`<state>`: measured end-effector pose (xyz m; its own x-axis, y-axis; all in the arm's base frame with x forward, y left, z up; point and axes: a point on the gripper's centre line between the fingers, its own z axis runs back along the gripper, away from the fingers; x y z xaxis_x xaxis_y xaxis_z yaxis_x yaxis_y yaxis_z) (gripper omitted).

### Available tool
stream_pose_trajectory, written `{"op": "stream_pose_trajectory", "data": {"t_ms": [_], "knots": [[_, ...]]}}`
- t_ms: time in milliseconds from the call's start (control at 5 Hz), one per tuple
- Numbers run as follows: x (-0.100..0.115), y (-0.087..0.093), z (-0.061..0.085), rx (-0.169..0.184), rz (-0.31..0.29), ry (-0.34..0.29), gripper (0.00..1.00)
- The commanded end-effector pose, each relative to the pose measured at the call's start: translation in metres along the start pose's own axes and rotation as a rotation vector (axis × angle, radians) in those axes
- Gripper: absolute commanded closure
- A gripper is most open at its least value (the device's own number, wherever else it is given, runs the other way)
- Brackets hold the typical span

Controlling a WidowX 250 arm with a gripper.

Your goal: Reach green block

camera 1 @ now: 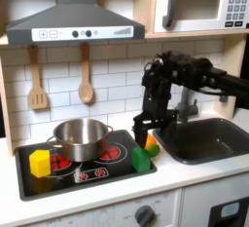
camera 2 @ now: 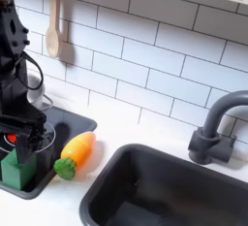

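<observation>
The gripper (camera 1: 144,131) hangs down over the right edge of the black toy stove (camera 1: 68,172). In the second exterior view the gripper (camera 2: 26,143) points straight down, and its two black fingers (camera 2: 14,139) stand a little apart, open, close to the top of the green block (camera 2: 16,168). The fingers hold nothing. It is too hard to tell if they touch the block or stop just above it.

In the first exterior view the green block (camera 1: 142,160) sits on the stove near its right edge, right under the gripper. Just beside it lies an orange toy carrot (camera 1: 153,149). In the second exterior view the carrot (camera 2: 75,154) lies to the right of the block, with its green end toward the front.

A shiny steel pot (camera 1: 79,137) stands on the back of the stove. A yellow block (camera 1: 40,163) sits at the first exterior view's left end of the stove.

The counter (camera 1: 126,184) is white. A dark sink (camera 1: 206,138) with a grey tap (camera 2: 215,125) is set into it. Behind is a white tile wall (camera 2: 145,55). A wooden spatula and a wooden spoon hang on it, under a grey hood (camera 1: 73,21). A toy microwave (camera 1: 204,5) is up high.
</observation>
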<state>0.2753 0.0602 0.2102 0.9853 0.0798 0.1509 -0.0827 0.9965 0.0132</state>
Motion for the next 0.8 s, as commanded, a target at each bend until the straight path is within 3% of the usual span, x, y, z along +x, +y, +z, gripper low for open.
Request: {"op": "stream_pose_trajectory", "data": {"t_ms": [0,600], "knots": [[0.006,0.0,-0.014,0.012,0.01,0.022,0.0],[0.01,0.003,-0.033,0.013,0.023,0.064,0.0]]}}
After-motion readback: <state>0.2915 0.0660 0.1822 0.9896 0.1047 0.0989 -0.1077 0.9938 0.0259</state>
